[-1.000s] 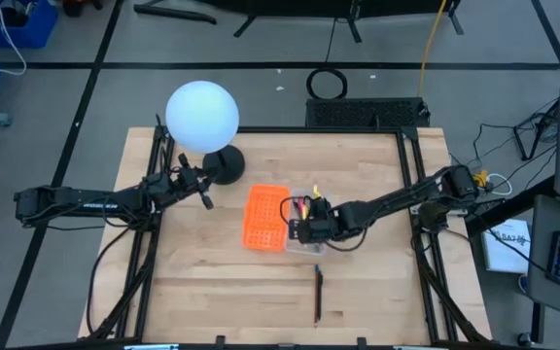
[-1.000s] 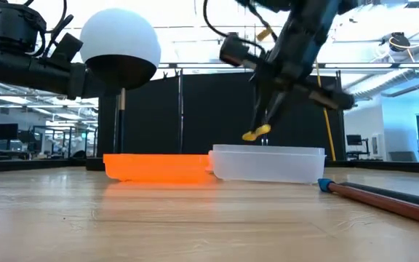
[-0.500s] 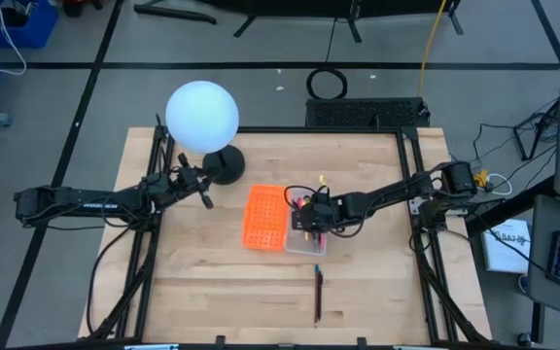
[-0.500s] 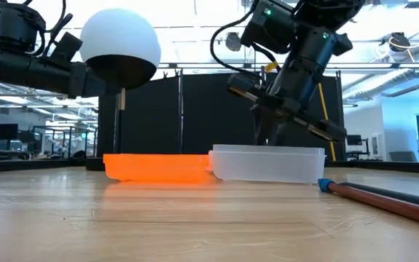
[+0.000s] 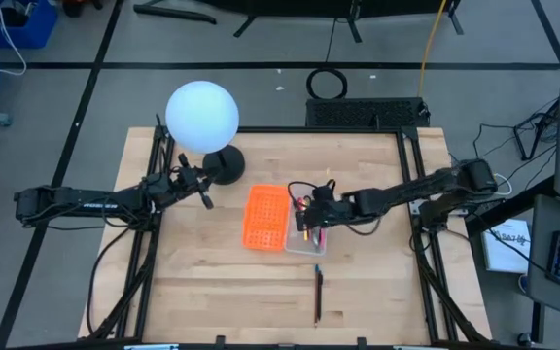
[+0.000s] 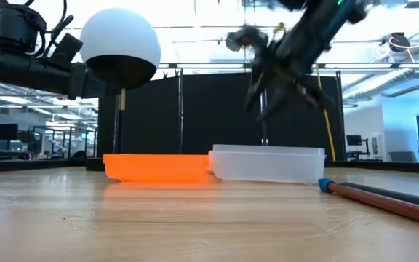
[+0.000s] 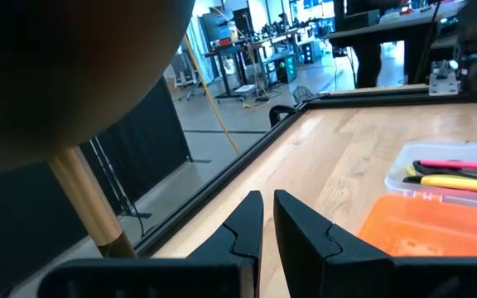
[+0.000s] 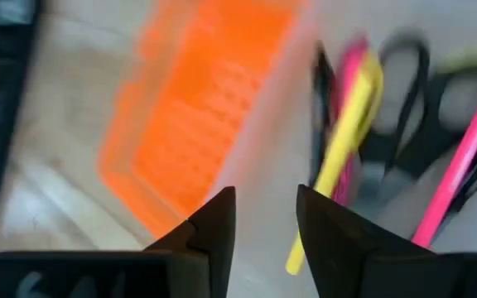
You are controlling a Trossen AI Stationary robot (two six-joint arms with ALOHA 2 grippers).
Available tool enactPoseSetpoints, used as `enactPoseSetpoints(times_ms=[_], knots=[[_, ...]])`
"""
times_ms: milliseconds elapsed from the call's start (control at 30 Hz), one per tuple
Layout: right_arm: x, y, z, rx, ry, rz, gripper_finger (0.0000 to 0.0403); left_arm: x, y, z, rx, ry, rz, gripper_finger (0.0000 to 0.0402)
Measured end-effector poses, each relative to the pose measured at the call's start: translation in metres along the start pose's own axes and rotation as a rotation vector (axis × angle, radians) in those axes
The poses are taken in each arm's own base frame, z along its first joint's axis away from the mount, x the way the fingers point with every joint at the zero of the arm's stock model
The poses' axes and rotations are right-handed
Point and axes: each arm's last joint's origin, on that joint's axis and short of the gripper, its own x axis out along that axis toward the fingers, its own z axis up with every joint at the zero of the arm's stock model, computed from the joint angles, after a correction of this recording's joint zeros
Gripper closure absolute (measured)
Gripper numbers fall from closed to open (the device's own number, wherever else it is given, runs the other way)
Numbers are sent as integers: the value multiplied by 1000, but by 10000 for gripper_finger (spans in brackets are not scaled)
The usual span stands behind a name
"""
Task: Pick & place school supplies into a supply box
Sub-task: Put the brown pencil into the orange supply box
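The right gripper (image 5: 306, 219) hangs above the small clear plastic supply box (image 5: 304, 243) near the middle of the wooden table (image 5: 212, 292), its two dark fingers (image 8: 214, 223) parted with nothing between them; in the low view it sits clear of the box's rim, well above it. Below it, inside the box, lie a yellow pen (image 8: 338, 157), pink-red pens (image 8: 462, 157) and the dark loop handles of small scissors (image 8: 404, 83), the yellow pen lying just ahead of the open fingertips in the right wrist view. The box stands touching the side of an orange perforated plastic tray (image 5: 266, 217), which is on the left arm's side of it. One black pen and one red-brown pen lie side by side on the table, close to the box, toward the near edge. The left gripper (image 5: 205, 191) waits off to the left beside a lamp with a white globe (image 5: 202, 115), its fingers (image 7: 247, 228) nearly together and holding nothing
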Motion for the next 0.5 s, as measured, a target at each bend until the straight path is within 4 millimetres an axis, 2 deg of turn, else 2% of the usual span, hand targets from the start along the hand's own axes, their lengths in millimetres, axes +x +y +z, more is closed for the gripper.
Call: enactPoseSetpoints(times_ms=[200, 300, 400, 500], knots=[[-68, 16, 3, -203, -262, 152, 294, 0, 0, 1, -31, -5, 1, 360], [-94, 18, 5, -362, -342, 193, 301, 0, 0, 1, -26, -6, 1, 360], [-107, 18, 1, -545, -402, 186, 309, 0, 0, 1, 33, -11, 3, 360], [-102, 11, -8, -715, -466, 112, 320, 0, 1, 3, 66, -33, 11, 360]])
